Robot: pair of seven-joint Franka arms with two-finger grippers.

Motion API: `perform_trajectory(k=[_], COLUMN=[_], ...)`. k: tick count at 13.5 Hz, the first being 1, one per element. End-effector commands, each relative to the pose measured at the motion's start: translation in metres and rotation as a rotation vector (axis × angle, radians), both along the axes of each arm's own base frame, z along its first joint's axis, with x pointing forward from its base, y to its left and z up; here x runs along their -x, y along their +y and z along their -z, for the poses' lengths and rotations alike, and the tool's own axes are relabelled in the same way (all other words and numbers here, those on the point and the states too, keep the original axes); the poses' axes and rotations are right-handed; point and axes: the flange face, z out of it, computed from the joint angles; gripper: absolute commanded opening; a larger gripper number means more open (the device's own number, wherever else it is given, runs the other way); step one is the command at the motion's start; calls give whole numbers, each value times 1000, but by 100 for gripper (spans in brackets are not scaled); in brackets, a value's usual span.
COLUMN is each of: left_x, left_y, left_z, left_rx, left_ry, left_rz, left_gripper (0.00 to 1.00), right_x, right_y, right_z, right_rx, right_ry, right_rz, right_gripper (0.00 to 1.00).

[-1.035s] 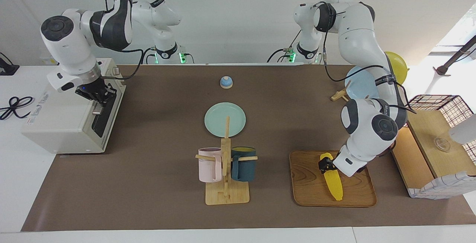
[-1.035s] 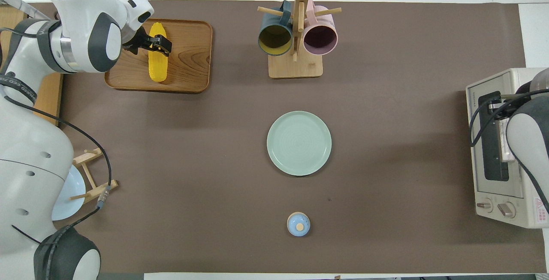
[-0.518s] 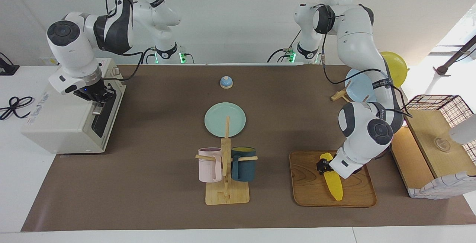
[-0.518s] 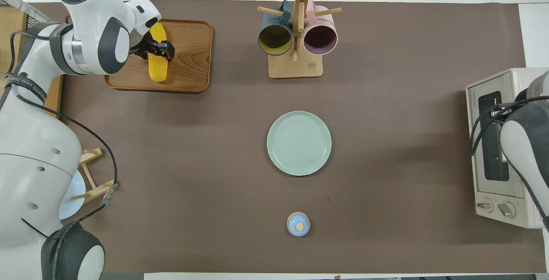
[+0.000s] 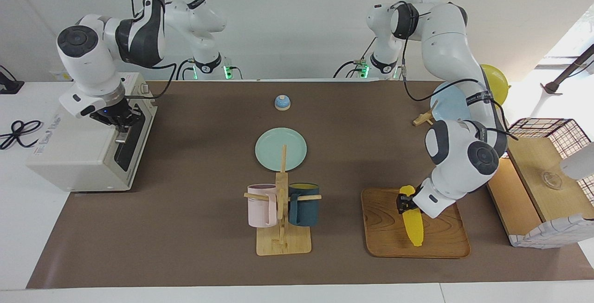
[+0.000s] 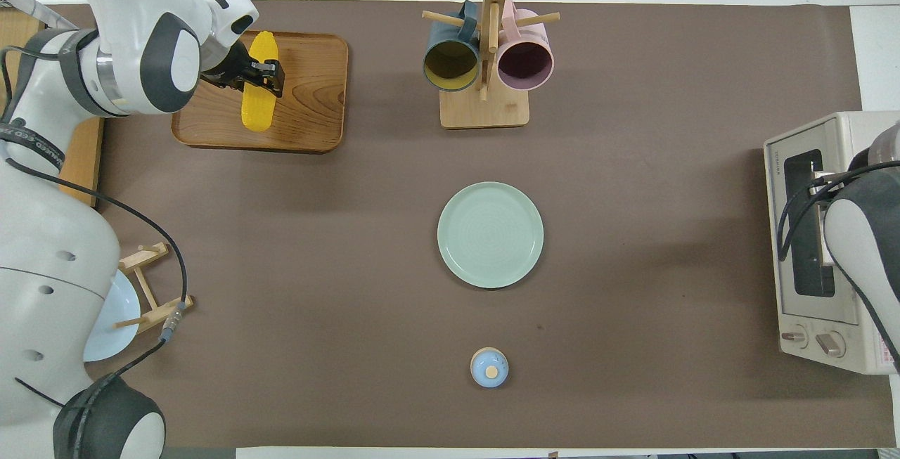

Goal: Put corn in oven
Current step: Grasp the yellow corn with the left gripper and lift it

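Observation:
The corn is a bright-yellow cob over the wooden tray at the left arm's end of the table. My left gripper is shut on the corn near its end that points to the robots, and the other end hangs low over the tray. In the overhead view the left gripper crosses the corn. The off-white oven stands at the right arm's end, door closed. My right gripper hangs over the top of the oven door by its metal handle. In the overhead view the oven is partly covered by the right arm.
A mug rack with a pink and a dark blue mug stands mid-table, a green plate nearer the robots, then a small blue bell. A wire-and-wood basket shelf stands beside the tray. A blue plate leans in a wooden stand.
My left gripper has closed on the corn. My right gripper has shifted slightly over the oven door's top.

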Motion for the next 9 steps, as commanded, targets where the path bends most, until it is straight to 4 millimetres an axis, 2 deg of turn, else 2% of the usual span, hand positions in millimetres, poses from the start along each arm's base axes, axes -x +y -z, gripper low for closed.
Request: perform_trajectory(k=[1, 3, 5, 7, 9], left_x=[19, 44, 77, 119, 159], left_y=[-10, -28, -53, -87, -136], left_z=[-70, -107, -129, -136, -129], left_rx=[51, 65, 56, 42, 23], left_ry=[6, 18, 55, 83, 119], left_rz=[-115, -153, -163, -167, -158], left_gripper=[0, 0, 0, 0, 0], right_x=[10, 11, 10, 9, 4], right_y=[-5, 6, 21, 29, 44], right_z=[12, 21, 32, 40, 47], right_rx=[2, -36, -76, -97, -112], right_ry=[4, 2, -16, -20, -43], right_rz=[-26, -21, -25, -29, -47], right_gripper=[0, 0, 0, 0, 0])
